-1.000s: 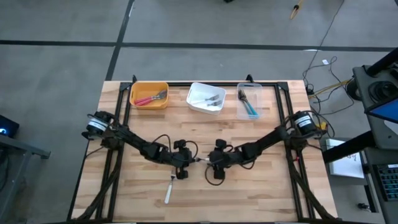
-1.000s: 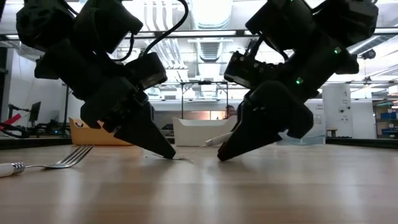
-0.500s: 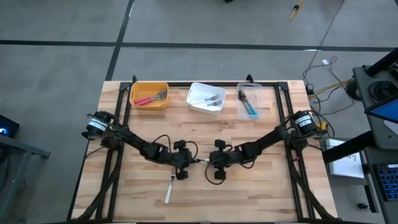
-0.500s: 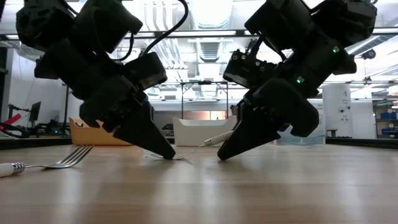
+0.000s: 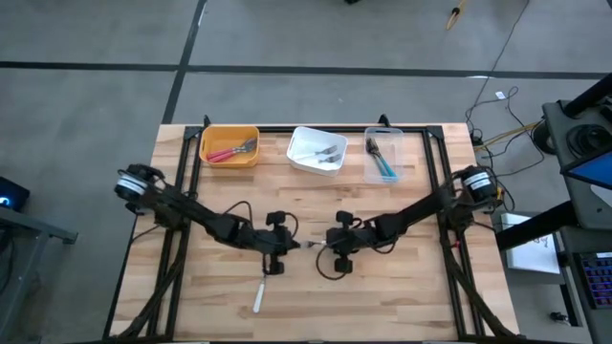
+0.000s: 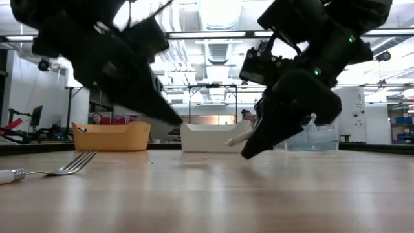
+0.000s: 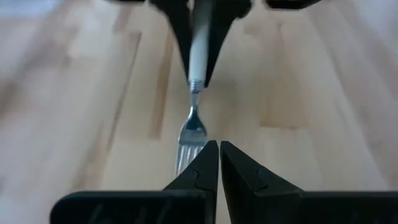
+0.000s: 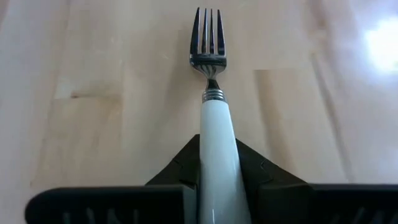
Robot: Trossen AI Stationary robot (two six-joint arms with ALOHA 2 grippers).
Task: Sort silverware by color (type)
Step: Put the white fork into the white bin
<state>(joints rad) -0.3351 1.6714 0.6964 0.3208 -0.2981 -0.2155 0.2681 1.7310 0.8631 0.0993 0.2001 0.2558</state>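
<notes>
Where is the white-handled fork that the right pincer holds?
In the high view the white-handled fork sits mid-table, clamped in the right pincer, lifted off the wood, tines toward the shut left pincer.

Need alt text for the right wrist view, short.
The right hand grips a white-handled fork by its handle, tines pointing away from the camera, above the light wooden table. Nothing else is in view.

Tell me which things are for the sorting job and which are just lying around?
For the job:
- white fork held in the right claw
- white fork on the table
- forks already in the orange bin, white bin and clear bin

Just lying around:
- cables on the floor
</notes>
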